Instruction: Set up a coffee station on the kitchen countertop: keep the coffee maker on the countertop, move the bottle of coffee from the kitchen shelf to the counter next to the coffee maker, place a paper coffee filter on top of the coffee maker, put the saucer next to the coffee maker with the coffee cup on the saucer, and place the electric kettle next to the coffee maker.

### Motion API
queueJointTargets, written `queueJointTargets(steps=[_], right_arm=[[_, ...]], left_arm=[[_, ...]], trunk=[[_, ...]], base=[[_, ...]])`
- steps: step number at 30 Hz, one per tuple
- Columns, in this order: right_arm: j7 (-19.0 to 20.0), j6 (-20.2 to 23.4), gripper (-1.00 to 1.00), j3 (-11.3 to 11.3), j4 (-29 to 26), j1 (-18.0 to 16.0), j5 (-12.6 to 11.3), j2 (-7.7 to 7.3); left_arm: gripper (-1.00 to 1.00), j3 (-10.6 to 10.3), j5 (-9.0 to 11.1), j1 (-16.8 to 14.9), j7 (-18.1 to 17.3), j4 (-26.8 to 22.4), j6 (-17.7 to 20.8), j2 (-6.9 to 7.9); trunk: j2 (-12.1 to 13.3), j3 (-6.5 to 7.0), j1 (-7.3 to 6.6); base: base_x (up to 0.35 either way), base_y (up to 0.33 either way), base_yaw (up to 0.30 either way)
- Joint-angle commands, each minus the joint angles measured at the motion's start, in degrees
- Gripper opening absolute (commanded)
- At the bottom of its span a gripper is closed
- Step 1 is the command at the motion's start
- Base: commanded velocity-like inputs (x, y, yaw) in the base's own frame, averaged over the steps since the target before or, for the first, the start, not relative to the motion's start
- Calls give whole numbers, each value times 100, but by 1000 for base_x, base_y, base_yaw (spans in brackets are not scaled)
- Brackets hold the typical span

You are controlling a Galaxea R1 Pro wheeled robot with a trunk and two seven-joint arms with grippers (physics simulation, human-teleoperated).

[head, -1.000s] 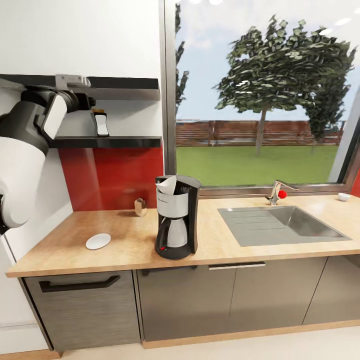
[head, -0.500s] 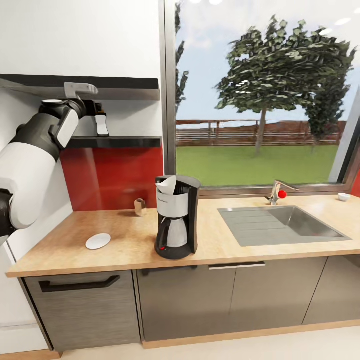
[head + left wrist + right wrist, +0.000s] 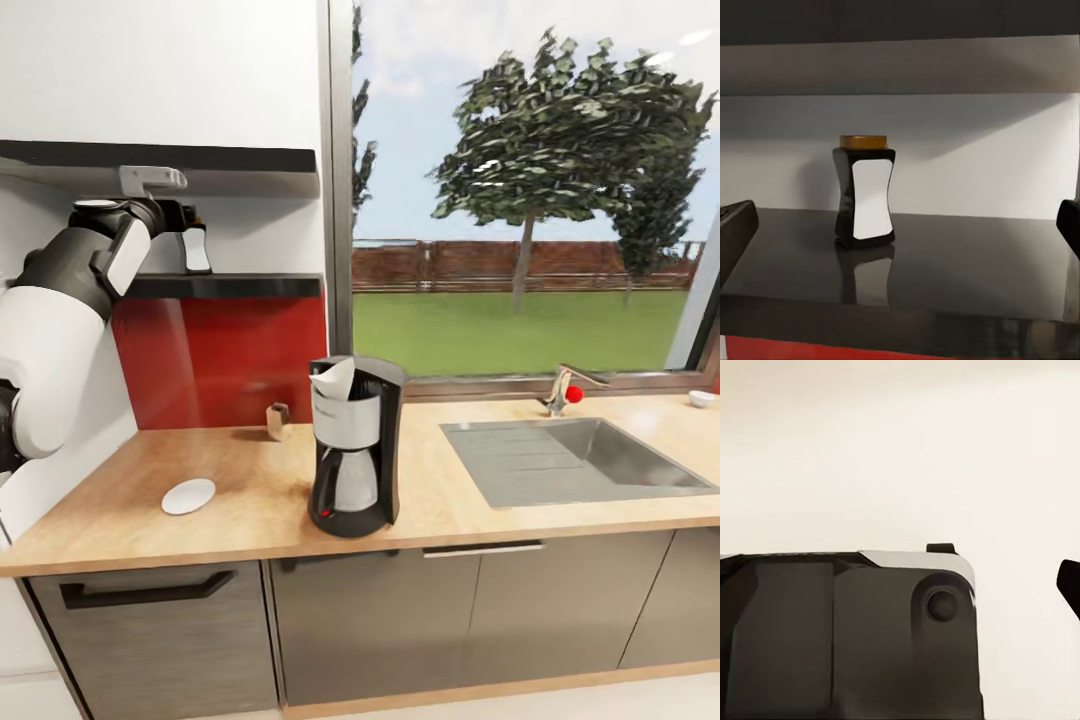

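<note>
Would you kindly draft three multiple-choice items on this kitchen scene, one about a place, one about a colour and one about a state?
1. Where does the bottle of coffee stand?
A. on the kitchen shelf
B. in the sink
C. on the saucer

2. What colour is the wall panel under the shelf?
A. green
B. red
C. blue

3. How is the left gripper?
A. shut on the bottle
B. holding the saucer
C. open, apart from the bottle

Key: 1 A, the left wrist view shows it upright on the black board. 2 B, the head view shows red above the kitchen countertop. 3 C, both fingertips sit wide at the wrist view's edges, the bottle untouched.
</note>
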Motion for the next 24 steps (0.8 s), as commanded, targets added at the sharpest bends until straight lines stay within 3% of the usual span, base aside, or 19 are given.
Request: queueJointTargets(steps=[1, 7, 11, 18, 24], right_arm=[[-5, -15, 100, -9, 27, -2, -3, -3], [-8, -13, 100, -4, 692, -2, 0, -23], [-8, -12, 100, 8, 994, -2, 0, -175], [-1, -6, 100, 4, 1044, -2, -1, -181], [3, -5, 100, 9, 1045, -2, -1, -160]], left_arm=[[100, -49, 61, 0, 47, -11, 27, 11], [100, -50, 53, 0, 47, -11, 27, 16], [100, -48, 64, 7, 41, -11, 27, 104], [100, -44, 97, 8, 38, -8, 27, 166], [100, -54, 100, 12, 38, 3, 27, 173]], trunk=[[-3, -2, 5], [-3, -2, 5], [-3, -2, 5], [-3, -2, 5], [-3, -2, 5]], base=[[317, 97, 0], [322, 113, 0], [174, 60, 0], [137, 71, -10], [235, 194, -154]])
